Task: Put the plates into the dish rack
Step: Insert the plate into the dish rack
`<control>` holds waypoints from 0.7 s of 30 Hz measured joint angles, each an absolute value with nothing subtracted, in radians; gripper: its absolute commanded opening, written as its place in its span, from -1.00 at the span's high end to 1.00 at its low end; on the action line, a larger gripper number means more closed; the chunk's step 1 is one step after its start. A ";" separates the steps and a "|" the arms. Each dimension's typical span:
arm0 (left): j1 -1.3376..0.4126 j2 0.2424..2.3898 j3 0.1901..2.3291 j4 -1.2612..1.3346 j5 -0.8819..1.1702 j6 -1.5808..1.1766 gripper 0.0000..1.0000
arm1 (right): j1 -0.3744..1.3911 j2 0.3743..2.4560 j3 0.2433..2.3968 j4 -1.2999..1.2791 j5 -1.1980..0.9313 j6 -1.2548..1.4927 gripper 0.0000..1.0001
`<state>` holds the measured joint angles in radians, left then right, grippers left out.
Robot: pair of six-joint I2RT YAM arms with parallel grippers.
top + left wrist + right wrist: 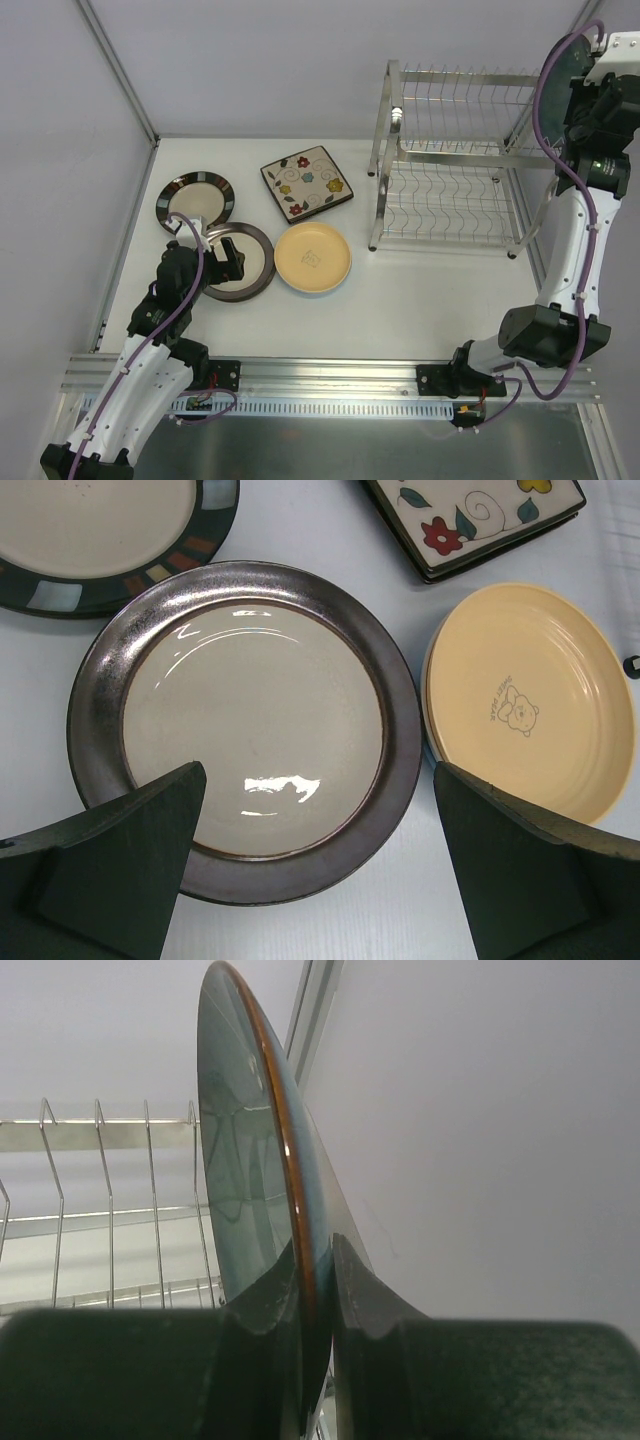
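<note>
Teal plate (240, 1140) stands edge-up, pinched in the right tool (316, 1255), seemingly above the rack (392, 120).

In the left wrist view the top edge cuts off the mosaic-rimmed plate (100, 530) at 11 o'clock and the square floral plate (480, 520) at 1 o'clock; the fingers of the left end effector (318, 780) cover the brown-rimmed plate (250, 720) at the picture's 7 o'clock and the yellow plate (530, 700) at its 5 o'clock; the lettering (497, 695) on the yellow plate is too small to read; in the right wrist view the blurred right end effector (315, 1245) hides the lower part of the dark plate (240, 1160); the dish rack (100, 1135) runs off the edge at 9 o'clock.
</note>
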<state>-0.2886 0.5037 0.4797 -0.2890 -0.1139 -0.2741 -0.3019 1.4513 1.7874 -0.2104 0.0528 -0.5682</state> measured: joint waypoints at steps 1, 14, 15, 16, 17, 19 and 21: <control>-0.289 0.504 0.480 -0.289 -0.114 -0.274 -0.98 | -0.302 1.449 1.784 -0.213 0.051 -0.569 0.99; -0.289 0.504 0.480 -0.289 -0.113 -0.273 -0.98 | -0.309 1.436 1.770 -0.220 0.049 -0.525 0.72; -0.289 0.504 0.480 -0.289 -0.113 -0.273 -0.98 | -0.313 1.435 1.770 -0.221 0.049 -0.511 0.71; -0.289 0.504 0.480 -0.289 -0.113 -0.273 -0.98 | -0.316 1.435 1.770 -0.223 0.049 -0.496 0.70; -0.289 0.504 0.480 -0.289 -0.113 -0.273 -0.98 | -0.319 1.436 1.770 -0.224 0.049 -0.484 0.68; -0.289 0.504 0.480 -0.289 -0.113 -0.273 -0.98 | -0.324 1.435 1.770 -0.228 0.046 -0.460 0.50; -0.289 0.504 0.480 -0.289 -0.113 -0.273 -0.98 | -0.326 1.433 1.771 -0.229 0.049 -0.443 0.32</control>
<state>-0.2886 0.5037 0.4797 -0.2886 -0.1131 -0.2733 -0.3264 1.4330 1.7706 -0.2287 0.0486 -0.4431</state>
